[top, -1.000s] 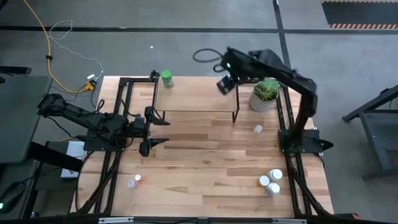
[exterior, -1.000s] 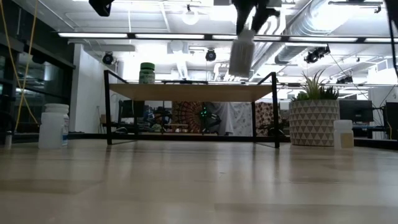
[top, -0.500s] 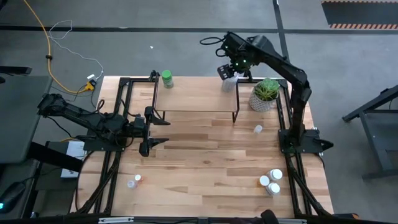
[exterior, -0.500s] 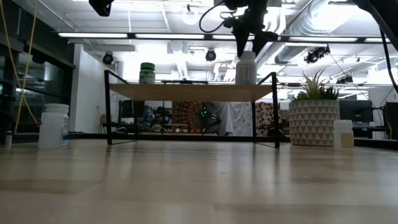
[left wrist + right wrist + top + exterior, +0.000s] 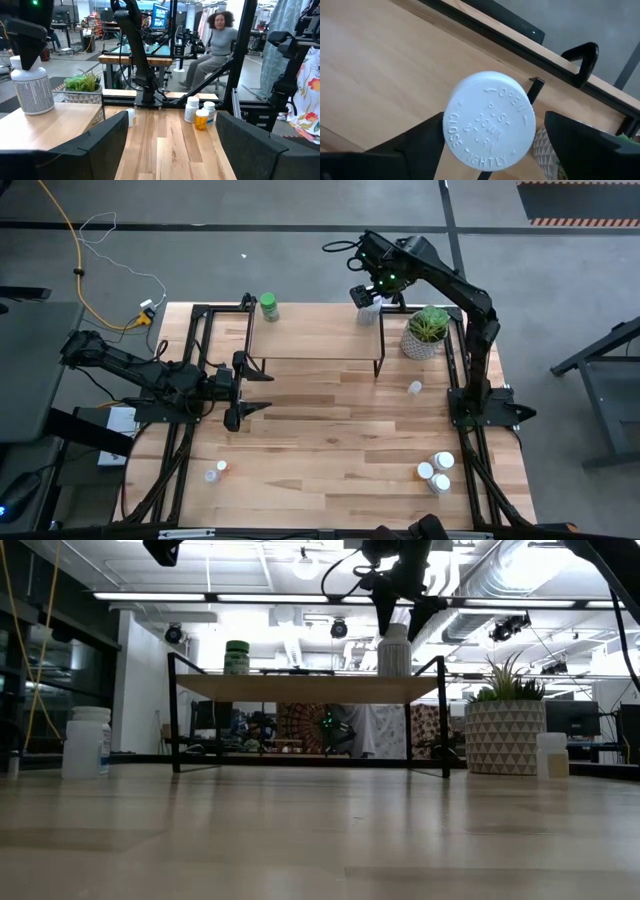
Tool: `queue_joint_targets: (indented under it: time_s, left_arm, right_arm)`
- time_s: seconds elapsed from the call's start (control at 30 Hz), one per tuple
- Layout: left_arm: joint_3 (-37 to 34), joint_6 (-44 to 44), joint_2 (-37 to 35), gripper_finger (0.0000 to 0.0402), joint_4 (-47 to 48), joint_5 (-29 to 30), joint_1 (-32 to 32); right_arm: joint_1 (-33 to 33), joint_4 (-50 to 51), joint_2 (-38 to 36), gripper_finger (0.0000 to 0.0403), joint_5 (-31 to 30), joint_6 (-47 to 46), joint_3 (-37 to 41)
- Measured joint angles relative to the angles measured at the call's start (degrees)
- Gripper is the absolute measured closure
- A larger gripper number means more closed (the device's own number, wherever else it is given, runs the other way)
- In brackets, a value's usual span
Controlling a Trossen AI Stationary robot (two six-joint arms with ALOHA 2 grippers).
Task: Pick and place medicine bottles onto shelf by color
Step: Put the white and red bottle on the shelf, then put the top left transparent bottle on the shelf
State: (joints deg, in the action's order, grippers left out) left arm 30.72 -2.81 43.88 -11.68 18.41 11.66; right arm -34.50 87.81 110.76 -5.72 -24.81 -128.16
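A white-capped white bottle (image 5: 394,650) stands upright on its base at the far right corner of the shelf (image 5: 310,335). My right gripper (image 5: 402,612) hangs just above it, pointing steeply down and open, one finger on each side of the cap (image 5: 489,120). A green-capped bottle (image 5: 268,305) stands at the shelf's far left corner. My left gripper (image 5: 255,390) waits open and level at the table's left, in front of the shelf.
A potted plant (image 5: 427,332) stands right of the shelf. A small bottle (image 5: 414,388) is in front of the plant, three bottles (image 5: 436,472) sit near the right front corner, and two more stand front left. A person (image 5: 217,45) sits beyond the table.
My right gripper has carried the white bottle toward the table's far edge and down. The bottle, tilted in the air before, now stands upright on the shelf's far right corner. The gripper has then opened and let go of the cap.
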Motion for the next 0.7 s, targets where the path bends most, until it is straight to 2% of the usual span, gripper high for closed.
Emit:
queue_joint_targets:
  time_s: [0.27,0.53,0.7]
  left_arm:
    - [0.0,0.0,0.0,0.011,0.0,0.0,0.0]
    - [0.0,0.0,0.0,0.011,0.0,0.0,0.0]
    - [0.0,0.0,0.0,0.011,0.0,0.0,0.0]
  right_arm:
    - [0.1,-0.1,-1.8,0.0074,-0.4,4.4,0.0]
    - [0.4,1.2,-7.6,0.0073,0.4,6.9,0.0]
    - [2.8,2.3,-12.4,0.0073,0.9,8.4,1.3]
